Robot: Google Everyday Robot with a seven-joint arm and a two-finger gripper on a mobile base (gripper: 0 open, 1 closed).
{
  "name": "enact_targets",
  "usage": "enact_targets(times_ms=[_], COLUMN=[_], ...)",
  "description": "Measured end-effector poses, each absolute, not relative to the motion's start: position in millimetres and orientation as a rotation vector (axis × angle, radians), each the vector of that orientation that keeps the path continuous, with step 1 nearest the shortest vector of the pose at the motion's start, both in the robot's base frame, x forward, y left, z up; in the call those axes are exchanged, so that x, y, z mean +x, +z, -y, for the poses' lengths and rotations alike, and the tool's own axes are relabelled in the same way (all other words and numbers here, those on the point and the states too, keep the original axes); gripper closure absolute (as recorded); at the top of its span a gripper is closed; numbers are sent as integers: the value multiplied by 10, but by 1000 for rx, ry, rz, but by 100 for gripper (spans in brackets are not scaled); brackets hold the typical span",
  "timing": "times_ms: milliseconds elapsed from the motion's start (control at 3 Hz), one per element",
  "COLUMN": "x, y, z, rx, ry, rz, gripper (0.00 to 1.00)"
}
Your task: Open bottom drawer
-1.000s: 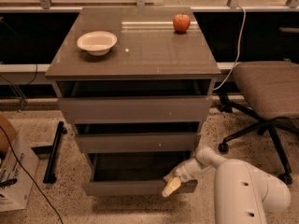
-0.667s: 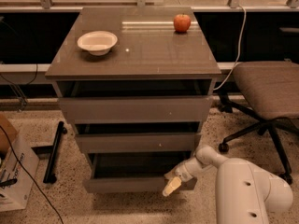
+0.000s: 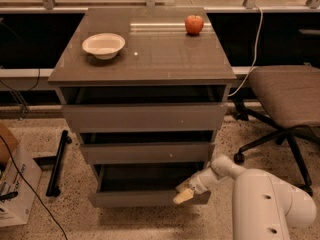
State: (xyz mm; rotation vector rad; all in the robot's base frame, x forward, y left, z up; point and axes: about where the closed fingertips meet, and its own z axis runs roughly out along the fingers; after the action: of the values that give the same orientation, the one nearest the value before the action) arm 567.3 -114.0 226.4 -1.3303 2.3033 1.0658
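The bottom drawer (image 3: 140, 198) of the grey-brown cabinet (image 3: 145, 59) stands pulled out, its dark shallow box showing behind the plain front panel. My gripper (image 3: 183, 195) sits at the right end of that front panel, its pale tips against the top edge. The white arm (image 3: 265, 204) reaches in from the lower right. The middle drawer (image 3: 145, 152) and top drawer (image 3: 142, 117) above are also slightly out.
A white bowl (image 3: 103, 45) and a red apple (image 3: 194, 24) sit on the cabinet top. An office chair (image 3: 285, 104) stands at the right. A cardboard box (image 3: 12, 184) and a black bar (image 3: 57, 161) lie on the floor at the left.
The bottom drawer is in about the same place as before, with my gripper staying at its right front edge.
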Motion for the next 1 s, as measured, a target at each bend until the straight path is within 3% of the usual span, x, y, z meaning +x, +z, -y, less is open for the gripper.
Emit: enact_targets(times_ms=[333, 667, 1000], x=[5673, 5479, 5353], y=[2274, 2215, 2242], z=[1140, 1205, 1261], rx=[-1330, -1303, -1279], ry=[1066, 1067, 1048], rz=[-2303, -2337, -2351], gripper=[64, 60, 38])
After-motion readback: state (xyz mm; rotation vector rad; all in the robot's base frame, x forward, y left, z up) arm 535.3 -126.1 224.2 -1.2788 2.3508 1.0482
